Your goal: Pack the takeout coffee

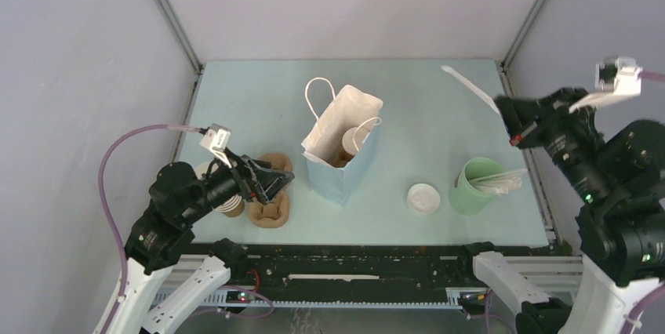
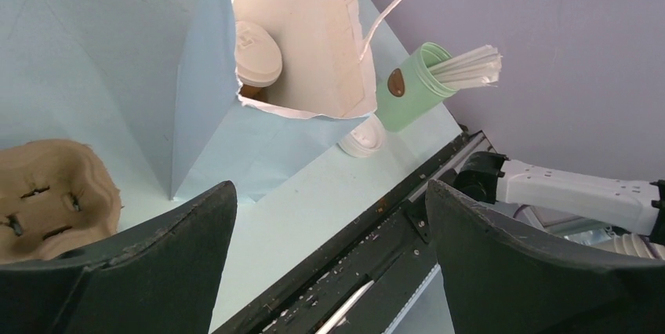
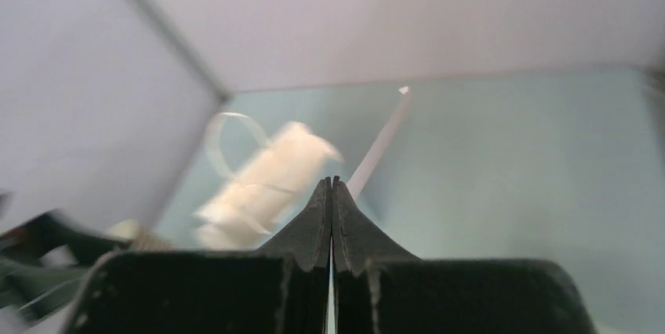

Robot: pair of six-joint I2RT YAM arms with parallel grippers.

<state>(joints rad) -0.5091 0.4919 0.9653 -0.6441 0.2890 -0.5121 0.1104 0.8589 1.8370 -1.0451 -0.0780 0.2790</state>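
Observation:
The takeout coffee (image 1: 352, 143), a brown cup topped with a pale lid, stands inside the white and blue paper bag (image 1: 339, 169). It also shows in the left wrist view (image 2: 257, 53), deep in the bag (image 2: 205, 107). My left gripper (image 1: 286, 179) is open and empty, high over the brown pulp carrier (image 1: 269, 212), left of the bag. In its own view the gripper (image 2: 329, 189) has its jaws wide apart. My right gripper (image 1: 503, 107) is raised at the far right, shut on a thin white stick (image 1: 469, 87). In the right wrist view the stick (image 3: 380, 142) juts past the gripper (image 3: 332, 181).
A nested stack of brown cups (image 1: 228, 205) stands behind my left gripper. A pale green cup with white sticks (image 1: 475, 186) stands at the right front, with a loose white lid (image 1: 423, 198) beside it. The carrier (image 2: 47, 193) lies at the left in the left wrist view.

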